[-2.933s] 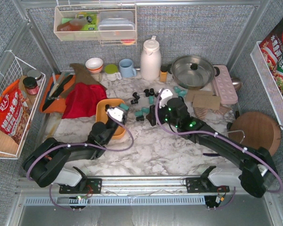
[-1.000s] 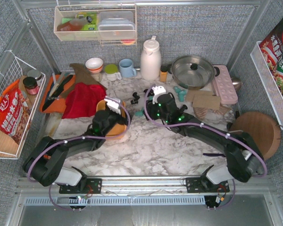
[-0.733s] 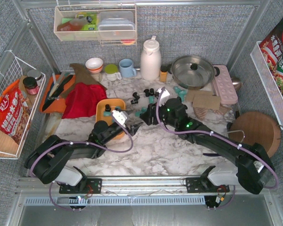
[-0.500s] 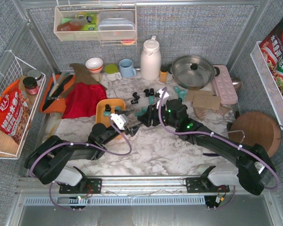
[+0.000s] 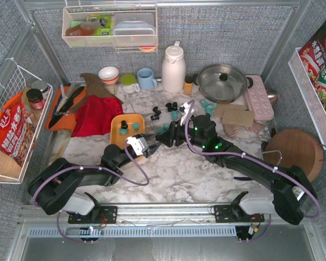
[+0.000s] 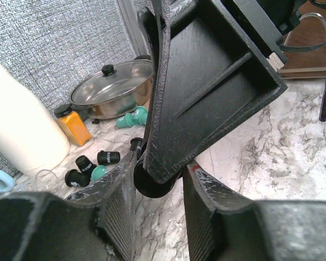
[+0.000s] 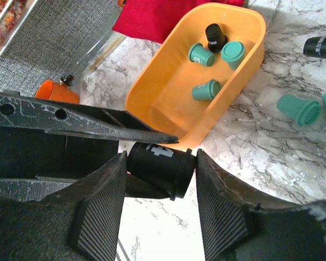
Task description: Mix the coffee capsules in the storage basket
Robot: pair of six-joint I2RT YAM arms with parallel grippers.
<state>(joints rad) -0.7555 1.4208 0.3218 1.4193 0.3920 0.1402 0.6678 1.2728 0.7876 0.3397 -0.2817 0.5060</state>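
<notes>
Evidently for a handover, right claw [image 7: 160, 162] holds 1 black capsule [image 7: 152, 164] just right of the basket [image 7: 174, 65]; left claw [image 6: 157, 182] brackets it, grip unclear.

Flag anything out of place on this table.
Most coffee capsules lie scattered on the marble table outside the storage basket, which holds just four. Also odd: the right gripper clamps a black capsule while the fingers of the left gripper flank that same one.
</notes>
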